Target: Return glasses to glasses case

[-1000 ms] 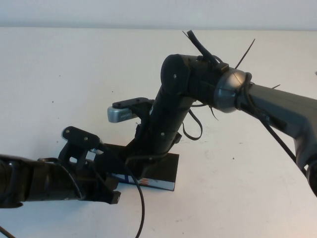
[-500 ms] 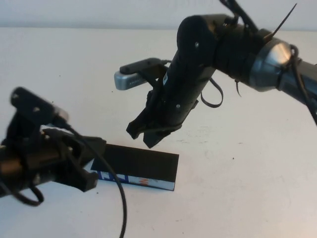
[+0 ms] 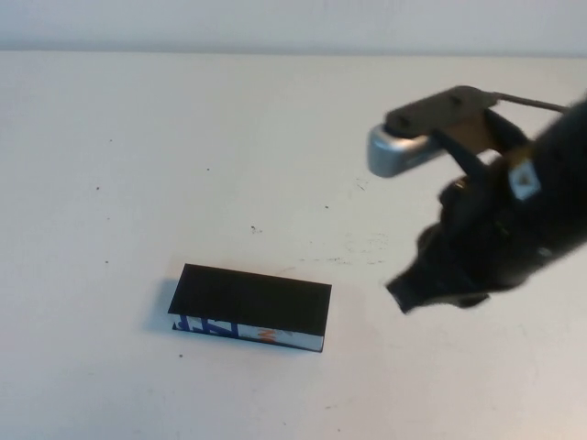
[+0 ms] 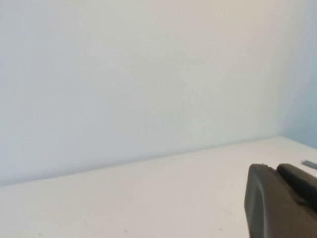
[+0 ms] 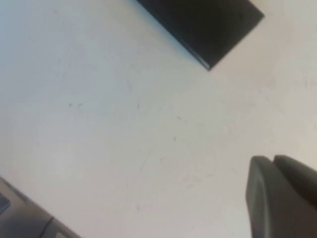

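The glasses case (image 3: 249,307) lies shut on the white table, black lid on top, blue, white and orange patterned edge facing the front. It also shows in the right wrist view (image 5: 203,22). The glasses are not in view. My right gripper (image 3: 404,295) hangs above the table to the right of the case, apart from it, shut and empty; its fingers meet in the right wrist view (image 5: 272,159). My left gripper (image 4: 275,168) shows only in the left wrist view, shut and empty, over bare table facing a wall.
The white table (image 3: 138,165) spreads bare round the case, with a pale wall (image 3: 275,23) along its far edge. The right arm's wrist camera (image 3: 399,151) sticks out above the gripper.
Both arms have drawn back from the case. The left arm has gone out of the high view to the left. The right arm has swung to the right. The case stays shut.
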### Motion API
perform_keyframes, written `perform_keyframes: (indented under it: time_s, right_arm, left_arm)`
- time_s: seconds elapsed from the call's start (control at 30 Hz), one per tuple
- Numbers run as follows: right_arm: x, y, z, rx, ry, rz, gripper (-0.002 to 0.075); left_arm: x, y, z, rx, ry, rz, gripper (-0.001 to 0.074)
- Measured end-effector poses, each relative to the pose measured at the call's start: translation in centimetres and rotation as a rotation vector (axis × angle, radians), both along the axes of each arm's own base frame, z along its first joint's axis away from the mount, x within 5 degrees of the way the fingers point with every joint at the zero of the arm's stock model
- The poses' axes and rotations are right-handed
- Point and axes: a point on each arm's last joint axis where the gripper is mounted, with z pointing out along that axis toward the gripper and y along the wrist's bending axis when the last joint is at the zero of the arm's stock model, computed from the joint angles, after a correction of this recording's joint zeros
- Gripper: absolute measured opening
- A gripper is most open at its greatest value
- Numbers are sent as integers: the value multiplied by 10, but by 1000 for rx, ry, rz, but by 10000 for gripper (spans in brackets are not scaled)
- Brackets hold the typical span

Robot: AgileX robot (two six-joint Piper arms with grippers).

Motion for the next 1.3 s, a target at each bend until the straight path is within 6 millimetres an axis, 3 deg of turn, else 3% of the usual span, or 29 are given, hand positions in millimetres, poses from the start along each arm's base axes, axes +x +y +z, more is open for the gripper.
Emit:
perform_keyframes:
  time_s: [0.13,0.3,0.4,0.57,0.73,0.93,1.13,1.3]
  right_arm:
    - [-44,-37,-1,79,-77,-37,-11]
    - [-90,-76,-15,187,-195,-65,-11]
    - [-109,-93,-24,274,-295,-84,-11]
    - [-133,-116,-39,455,-500,-121,-11]
    - [-143,-126,-58,531,-584,-141,-11]
    - [-147,-128,-73,471,-509,-129,-11]
    - [-150,-129,-80,423,-443,-116,-11]
    - [-146,-132,-78,396,-500,-132,-11]
  left_arm:
    - [-11,11,-21,-38,-57,66,-1]
    - [-9,16,-58,-33,-28,116,-1]
    - [-7,15,-77,-12,19,120,-1]
    - [-7,13,-82,-9,39,103,-1]
    - [-7,13,-82,-14,44,96,-1]
    - [-7,13,-82,-14,44,96,-1]
    - [-7,13,-83,-13,45,96,-1]
    - [-7,13,-83,-13,45,96,-1]
